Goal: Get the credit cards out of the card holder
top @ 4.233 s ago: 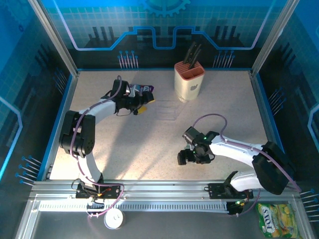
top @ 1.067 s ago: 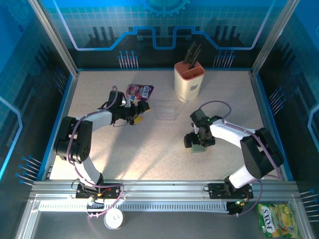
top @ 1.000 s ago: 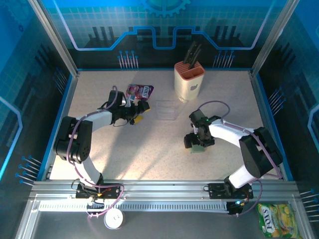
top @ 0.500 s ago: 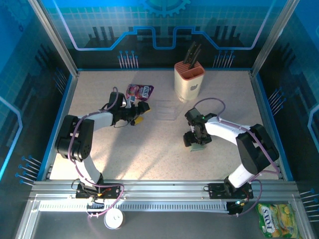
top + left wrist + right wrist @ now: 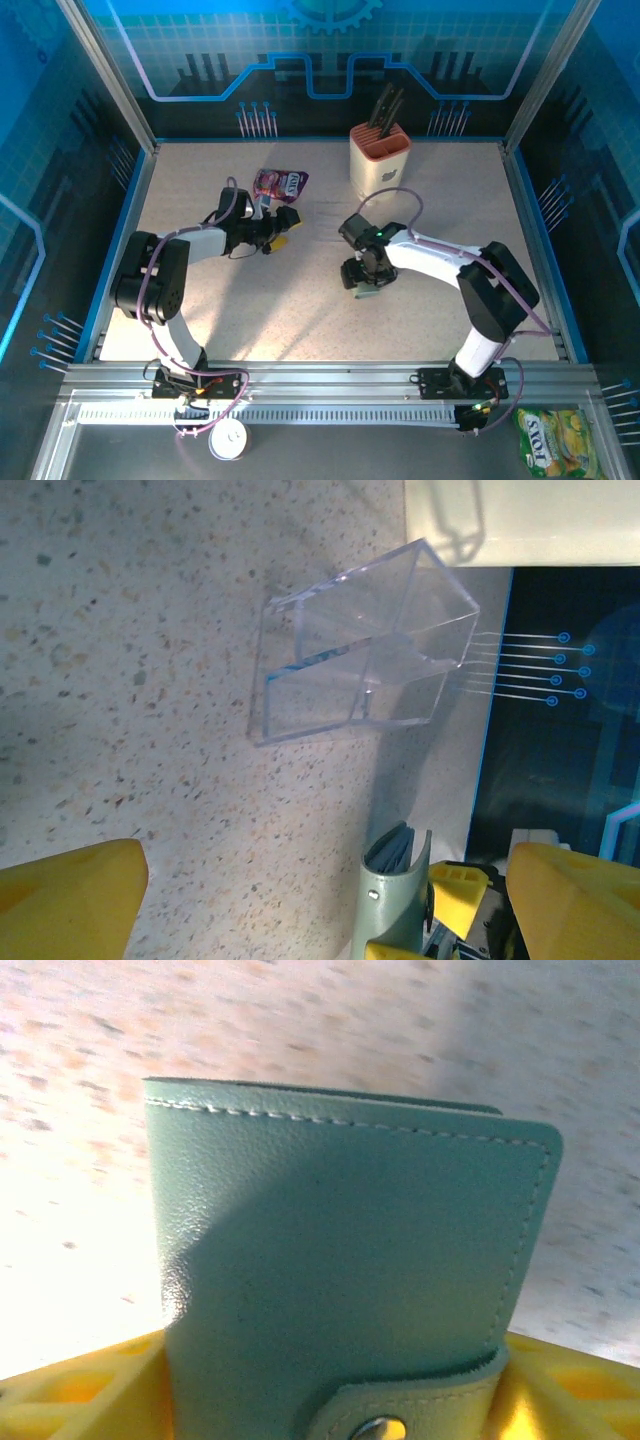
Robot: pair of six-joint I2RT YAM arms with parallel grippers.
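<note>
The card holder (image 5: 340, 1250), a sage-green wallet with its snap tab fastened, lies roughly flat in my right gripper (image 5: 335, 1405), which is shut on its lower part. From above, this gripper (image 5: 362, 280) holds the wallet (image 5: 366, 291) just over the table near the centre. In the left wrist view the wallet (image 5: 392, 900) shows edge-on, with grey-blue inner slots at its top. My left gripper (image 5: 320, 895) is open, its yellow fingers (image 5: 70, 900) spread wide and nothing between them. It sits left of the wallet (image 5: 283, 230). The credit cards are hidden inside the wallet.
A clear plastic box (image 5: 350, 660) lies on the table between the two grippers and the beige knife block (image 5: 380, 160). A purple snack pouch (image 5: 280, 182) lies behind my left gripper. A yellow-green snack bag (image 5: 550, 440) rests outside the table, front right.
My right gripper has picked up the wallet and moved back and slightly left toward the table's middle, nearer the left gripper. The left arm pulled slightly forward from the pouch, then held still.
</note>
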